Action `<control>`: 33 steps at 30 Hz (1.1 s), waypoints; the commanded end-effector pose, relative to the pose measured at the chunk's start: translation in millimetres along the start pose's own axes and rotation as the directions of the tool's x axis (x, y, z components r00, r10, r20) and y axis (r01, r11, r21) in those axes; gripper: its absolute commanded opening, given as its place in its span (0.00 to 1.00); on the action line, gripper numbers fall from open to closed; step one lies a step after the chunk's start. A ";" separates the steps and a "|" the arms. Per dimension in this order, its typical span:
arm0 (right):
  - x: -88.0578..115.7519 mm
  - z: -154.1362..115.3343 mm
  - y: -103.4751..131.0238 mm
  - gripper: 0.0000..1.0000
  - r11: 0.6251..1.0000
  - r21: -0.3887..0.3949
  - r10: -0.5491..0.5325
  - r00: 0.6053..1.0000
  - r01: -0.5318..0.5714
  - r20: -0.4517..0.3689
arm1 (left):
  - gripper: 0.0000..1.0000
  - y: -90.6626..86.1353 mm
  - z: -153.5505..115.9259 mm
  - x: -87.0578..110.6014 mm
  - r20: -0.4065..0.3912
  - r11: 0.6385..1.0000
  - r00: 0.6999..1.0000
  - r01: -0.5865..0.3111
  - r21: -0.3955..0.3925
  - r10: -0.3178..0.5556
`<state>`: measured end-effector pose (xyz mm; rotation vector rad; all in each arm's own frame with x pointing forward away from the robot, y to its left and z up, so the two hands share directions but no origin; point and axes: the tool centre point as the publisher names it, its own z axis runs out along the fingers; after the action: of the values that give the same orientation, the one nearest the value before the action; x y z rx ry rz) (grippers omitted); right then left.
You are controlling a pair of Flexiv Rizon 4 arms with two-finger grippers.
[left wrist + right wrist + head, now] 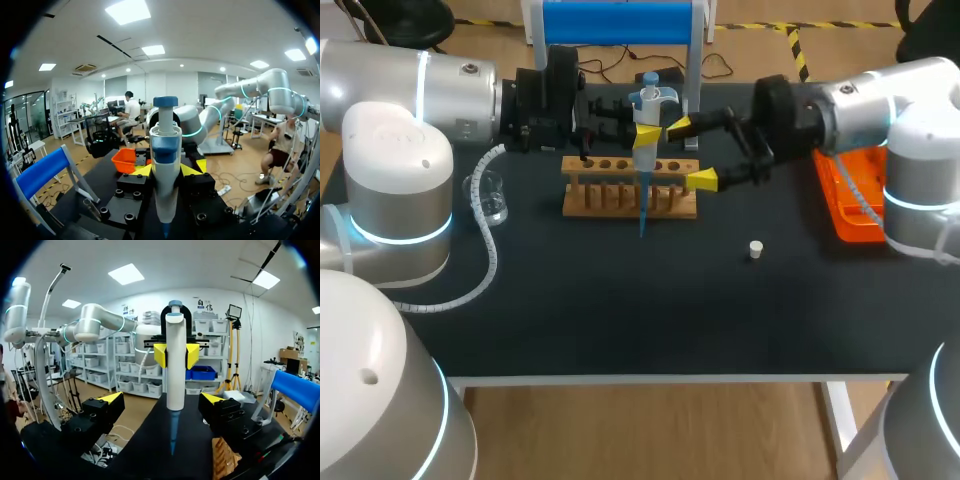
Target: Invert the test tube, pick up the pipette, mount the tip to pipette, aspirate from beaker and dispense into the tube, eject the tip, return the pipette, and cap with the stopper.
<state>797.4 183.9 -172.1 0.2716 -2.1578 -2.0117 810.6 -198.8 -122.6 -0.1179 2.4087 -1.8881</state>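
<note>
Crowded over the rack, open in front
The pipette hangs above the wooden rack, hemmed by the right arm's spread fingers. Bare counter lies in front, broken only by a stopper. A beaker and an orange tray flank the sides.

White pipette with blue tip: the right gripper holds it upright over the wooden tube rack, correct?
No. The left gripper holds the white pipette with blue tip, upright over the wooden tube rack; the right wrist view shows the right gripper open.

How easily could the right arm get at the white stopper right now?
Probably easily: its fingers are open and empty, and the stopper stands alone on the table, on that arm's side.
</note>
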 end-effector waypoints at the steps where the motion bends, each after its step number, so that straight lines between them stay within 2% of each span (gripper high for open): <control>1: -2.7 12.1 4.4 1.00 1.000 0.003 -0.004 1.000 0.004 0.017 | 0.00 0.0 -0.1 -0.8 -0.002 1.000 1.000 0.000 0.001 0.000; 17: -8.4 35.9 7.1 1.00 0.999 -0.044 0.026 0.998 -0.023 0.059 | 0.00 0.0 -0.1 -0.8 -0.002 1.000 1.000 0.000 0.001 0.000; 20: -10.3 37.0 6.0 1.00 0.998 -0.054 0.017 0.996 -0.012 0.088 | 0.00 0.0 -0.1 -0.8 -0.002 1.000 1.000 0.000 0.001 0.000; 33: -18.4 40.1 4.1 1.00 0.997 -0.078 0.006 0.994 0.003 0.109 | 0.00 0.0 -0.1 -0.8 -0.002 1.000 1.000 0.000 0.001 0.000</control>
<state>805.8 225.6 -170.3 0.1550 -2.1328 -2.1485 810.6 -198.7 -122.6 -0.1181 2.4087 -1.8880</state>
